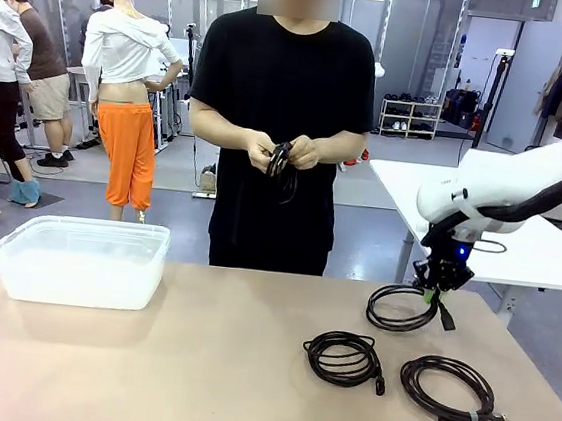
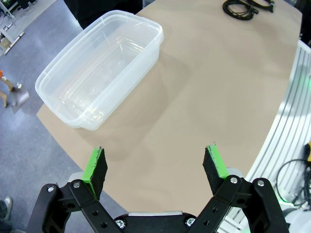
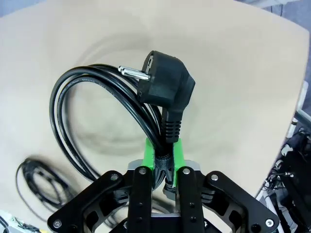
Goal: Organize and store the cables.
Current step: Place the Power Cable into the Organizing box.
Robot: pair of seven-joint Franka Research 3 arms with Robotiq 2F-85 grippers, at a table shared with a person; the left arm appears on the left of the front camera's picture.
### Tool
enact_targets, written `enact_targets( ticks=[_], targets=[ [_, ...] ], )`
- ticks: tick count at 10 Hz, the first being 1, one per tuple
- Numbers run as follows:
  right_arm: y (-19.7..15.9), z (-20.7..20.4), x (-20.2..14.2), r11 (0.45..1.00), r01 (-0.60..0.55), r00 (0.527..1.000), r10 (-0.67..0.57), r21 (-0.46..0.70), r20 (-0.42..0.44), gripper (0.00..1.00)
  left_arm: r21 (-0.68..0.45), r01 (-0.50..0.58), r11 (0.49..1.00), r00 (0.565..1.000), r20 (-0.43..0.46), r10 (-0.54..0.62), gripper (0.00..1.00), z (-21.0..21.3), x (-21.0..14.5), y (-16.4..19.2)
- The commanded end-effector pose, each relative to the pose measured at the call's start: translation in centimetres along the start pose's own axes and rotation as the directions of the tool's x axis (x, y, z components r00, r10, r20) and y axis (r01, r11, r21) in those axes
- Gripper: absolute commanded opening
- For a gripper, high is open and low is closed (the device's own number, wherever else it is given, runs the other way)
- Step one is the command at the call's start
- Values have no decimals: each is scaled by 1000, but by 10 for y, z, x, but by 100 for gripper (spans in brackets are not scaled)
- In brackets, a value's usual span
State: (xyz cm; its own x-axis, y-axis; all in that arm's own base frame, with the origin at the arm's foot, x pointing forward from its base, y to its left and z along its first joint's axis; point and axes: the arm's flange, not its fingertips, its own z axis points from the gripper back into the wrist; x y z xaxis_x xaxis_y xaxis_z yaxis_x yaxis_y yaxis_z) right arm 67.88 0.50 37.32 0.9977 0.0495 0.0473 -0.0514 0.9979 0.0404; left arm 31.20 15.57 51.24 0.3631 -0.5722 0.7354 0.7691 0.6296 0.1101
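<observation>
My right gripper (image 1: 442, 280) is shut on one black cable coil (image 1: 401, 310), which hangs from it low over the tan table (image 1: 194, 372) at the right. In the right wrist view the green pads (image 3: 151, 154) pinch the cord of this cable (image 3: 73, 111) just below its black plug (image 3: 165, 85). Two more coiled cables lie on the table: one in the middle (image 1: 344, 359) and one with a pale tie band (image 1: 448, 389) at the front right. My left gripper (image 2: 155, 165) hovers open over the table's left part, holding nothing.
A clear plastic bin (image 1: 73, 274) (image 2: 146, 58) stands on the left of the table. The person at the far side holds another black cable (image 1: 281, 158) in both hands. A coil (image 3: 39, 187) lies near my right gripper. A white table (image 1: 538, 248) stands at the right.
</observation>
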Motion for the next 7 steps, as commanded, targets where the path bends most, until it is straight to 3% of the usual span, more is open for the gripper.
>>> enact_targets(
  ticks=[1, 4, 7],
  targets=[
    [23, 35, -21, 999, 32, 999, -32, -12, 8, 0, -2, 14, 1000, 1000, 18, -13, 100, -1, -1, 2],
    [69, 58, -41, 999, 37, 999, -37, 27, 32, 0, -2, 14, 1000, 1000, 18, -13, 100, -1, -1, 2],
    [135, 72, -66, 987, -97, 988, 79, 130, 131, 0, -2, 14, 1000, 1000, 18, -13, 100, -1, -1, 2]
  ],
)
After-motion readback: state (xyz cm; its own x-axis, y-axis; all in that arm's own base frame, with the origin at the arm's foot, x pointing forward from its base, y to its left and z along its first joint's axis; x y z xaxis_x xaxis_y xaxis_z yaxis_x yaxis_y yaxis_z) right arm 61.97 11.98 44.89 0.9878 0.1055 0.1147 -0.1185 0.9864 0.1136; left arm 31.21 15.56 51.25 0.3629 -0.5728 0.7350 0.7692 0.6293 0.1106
